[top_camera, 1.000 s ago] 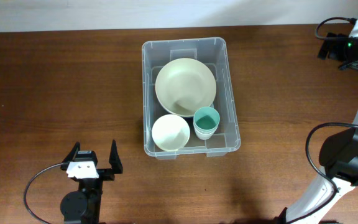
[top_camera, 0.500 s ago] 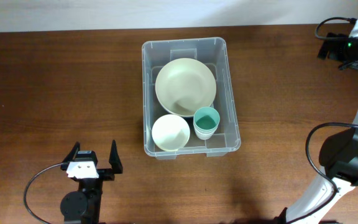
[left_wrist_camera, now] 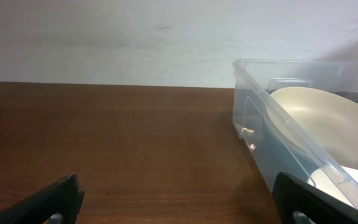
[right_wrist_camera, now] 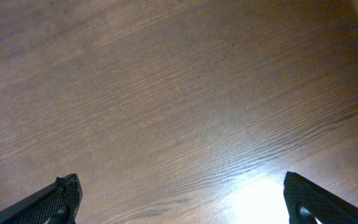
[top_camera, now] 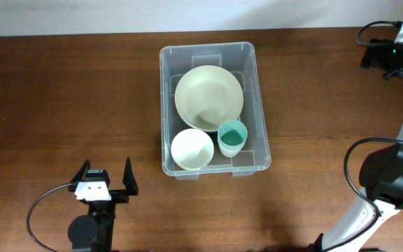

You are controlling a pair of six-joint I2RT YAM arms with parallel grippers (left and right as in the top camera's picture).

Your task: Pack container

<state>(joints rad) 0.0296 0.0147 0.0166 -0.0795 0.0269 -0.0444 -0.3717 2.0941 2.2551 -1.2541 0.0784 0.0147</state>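
- Only the right gripper has begun to move over the last second: the left arm and everything in the container (top_camera: 164, 112) lie just as they did in the earlier overhead pictures.
- The container sits in the middle of the table (top_camera: 61, 91), long side running away from the robot, toward the far edge.
- Inside it, the big bowl (top_camera: 208, 98) fills the far half. The white bowl (top_camera: 192, 149) and teal cup (top_camera: 232, 135) stand side by side in the near half, touching or almost so.
- The left gripper (top_camera: 105, 170) hovers above the table near the front edge, left of the container and well apart from it. Its fingers are spread wide on nothing.
- The right gripper (right_wrist_camera: 188, 202) has its fingers spread wide too, with only bare wood below in its wrist view. Its arm stands at the table's right edge, far from the container.
- With no loose item on the wood, packing looks finished, or paused. No lid is in view.
- Room: wide bare wood lies on both sides of the container, so either arm could approach freely.
- Edges to mind: the container's raised rim, and the bowl lips close under it, which leave little slack inside.
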